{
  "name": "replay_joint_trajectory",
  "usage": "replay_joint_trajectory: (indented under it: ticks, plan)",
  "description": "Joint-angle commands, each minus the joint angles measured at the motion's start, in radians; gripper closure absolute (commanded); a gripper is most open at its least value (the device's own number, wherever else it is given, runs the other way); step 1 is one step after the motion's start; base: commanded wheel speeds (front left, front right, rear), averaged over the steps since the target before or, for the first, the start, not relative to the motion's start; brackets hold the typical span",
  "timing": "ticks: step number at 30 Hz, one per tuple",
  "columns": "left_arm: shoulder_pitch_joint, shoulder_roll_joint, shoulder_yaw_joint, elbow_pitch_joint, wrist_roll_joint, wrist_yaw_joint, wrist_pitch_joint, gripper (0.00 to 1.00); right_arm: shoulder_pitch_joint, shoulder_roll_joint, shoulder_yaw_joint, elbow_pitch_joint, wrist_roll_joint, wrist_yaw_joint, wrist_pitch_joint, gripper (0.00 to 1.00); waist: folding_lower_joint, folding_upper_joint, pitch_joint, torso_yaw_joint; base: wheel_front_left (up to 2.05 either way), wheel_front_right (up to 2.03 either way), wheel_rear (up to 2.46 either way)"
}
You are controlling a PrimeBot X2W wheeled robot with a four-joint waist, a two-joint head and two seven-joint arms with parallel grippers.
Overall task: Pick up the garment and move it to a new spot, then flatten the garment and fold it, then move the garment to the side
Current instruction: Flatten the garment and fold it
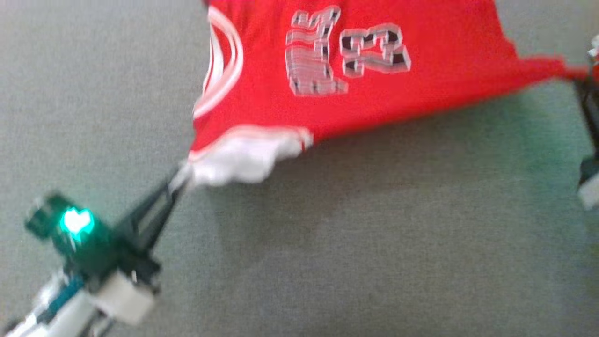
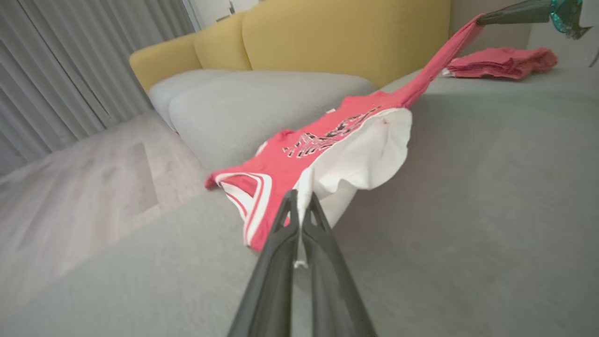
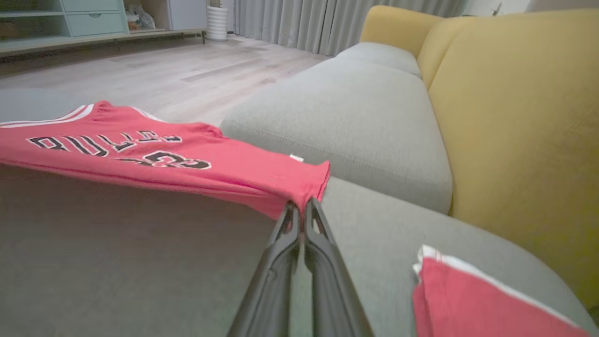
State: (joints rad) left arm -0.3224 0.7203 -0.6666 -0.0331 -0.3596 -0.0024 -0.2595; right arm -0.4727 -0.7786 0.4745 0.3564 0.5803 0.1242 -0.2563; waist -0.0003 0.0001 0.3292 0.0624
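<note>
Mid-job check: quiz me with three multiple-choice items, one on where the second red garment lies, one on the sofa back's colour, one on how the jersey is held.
1. Where is the second red garment? A on the floor; B on the grey seat by the sofa back; C on a shelf.
2. Sofa back colour? A yellow; B blue; C black.
3. The jersey is: A lying loose; B held by one gripper; C pinched by both grippers.
Answers: B, it rests on the seat beside the sofa back; A, plainly yellow upholstery; C, left gripper shut on its white-lined edge, right gripper shut on a red corner.
</note>
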Motion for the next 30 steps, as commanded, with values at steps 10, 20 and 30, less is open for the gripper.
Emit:
replay_joint_trajectory:
  ticks: [10,20,30]
  plan:
    - [0.184,0.084,0.015,-0.078,-0.052,0.053,0.001,1.00,0.350,-0.017,-0.114,-0.136,0.000,0.007,-0.005,1.00,0.0003,-0.0001,-0.077,-0.014,0.00,0.00,0.00]
    - [-0.018,0.030,0.006,0.005,0.032,0.022,0.009,1.00,0.340,-0.003,-0.125,-0.144,-0.013,0.007,-0.005,1.00,0.0003,-0.0001,-0.031,-0.003,0.00,0.00,0.00]
    - [-0.326,-0.053,0.014,0.199,0.121,-0.044,0.001,1.00,0.113,-0.010,-0.047,-0.076,-0.004,0.007,0.036,1.00,0.0003,-0.0001,0.066,0.008,0.00,0.00,0.00]
